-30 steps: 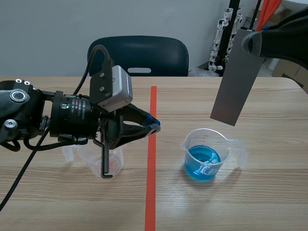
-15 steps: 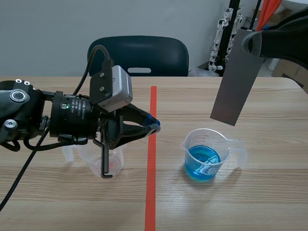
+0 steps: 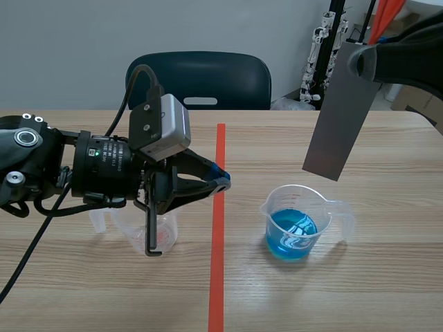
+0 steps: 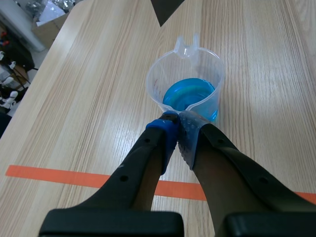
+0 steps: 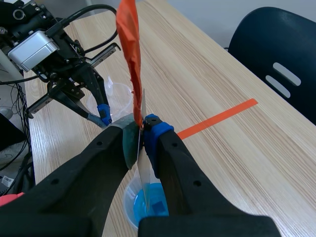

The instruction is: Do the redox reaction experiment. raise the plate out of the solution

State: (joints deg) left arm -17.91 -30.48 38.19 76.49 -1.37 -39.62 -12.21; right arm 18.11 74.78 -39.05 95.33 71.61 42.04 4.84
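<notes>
Plate (image 3: 339,114) is clear of the liquid. It hangs tilted in the air above and just behind the beaker (image 3: 324,220), lower corner near the rim but not touching. From the right wrist view its bottom edge sits over the blue solution (image 3: 289,235). Right gripper (image 5: 142,129) is pinching the plate's upper end, pads flat on both faces, plate edge-on between them. Left gripper (image 4: 178,121) has its fingers pressed together on nothing. It's parked low over the tape line (image 3: 217,277), tips aimed at the beaker, with an empty clear cup (image 3: 165,232) under that arm. I'd call the lift basically done; what's left is doing it cleanly. Keep the travel vertical and the plate over the beaker mouth so runoff falls back into the solution, not on the table (image 3: 387,290). Can't tell from these views whether it's dripping. No sideways swing: a thin sheet held only at the top can pivot in the pads, and that low corner could clip the rim and tip a light plastic beaker. Hold the pinch pressure and don't re-grip in mid-air. Pause at height before any transfer. The left arm should stay where it is, since its tips are close enough to the beaker to knock it.
</notes>
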